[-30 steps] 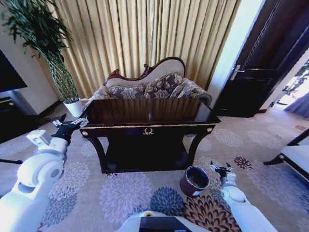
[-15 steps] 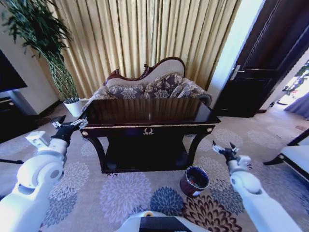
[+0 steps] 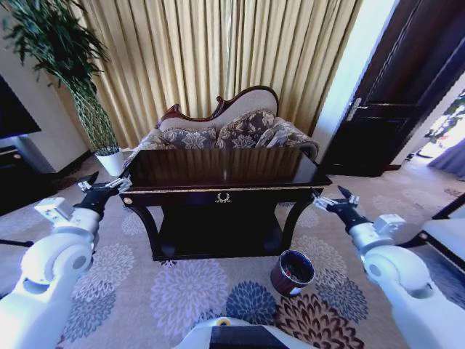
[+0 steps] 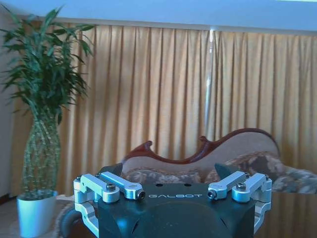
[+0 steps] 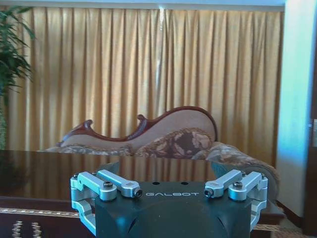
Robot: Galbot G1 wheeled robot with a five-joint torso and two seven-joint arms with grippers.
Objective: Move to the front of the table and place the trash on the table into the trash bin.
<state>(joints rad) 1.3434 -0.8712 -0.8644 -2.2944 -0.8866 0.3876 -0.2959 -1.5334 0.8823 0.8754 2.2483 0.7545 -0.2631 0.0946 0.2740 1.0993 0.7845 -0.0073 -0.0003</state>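
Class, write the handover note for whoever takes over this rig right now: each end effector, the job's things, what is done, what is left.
Left end effector: open, empty, raised at the table's left front corner.
Right end effector: open, empty, raised at the right front corner.
Trash bin: on the carpet, in front of the table's right leg.
Done: robot faces the table front.
Left: I see no trash on the tabletop from here; check before grasping.

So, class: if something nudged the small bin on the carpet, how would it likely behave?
The bin looks small and open-topped, so it is probably light and would slide or tip with a firm push. It stands upright on the patterned carpet, whose pile may snag its base and favour tipping. Being round, it could roll if it fell.
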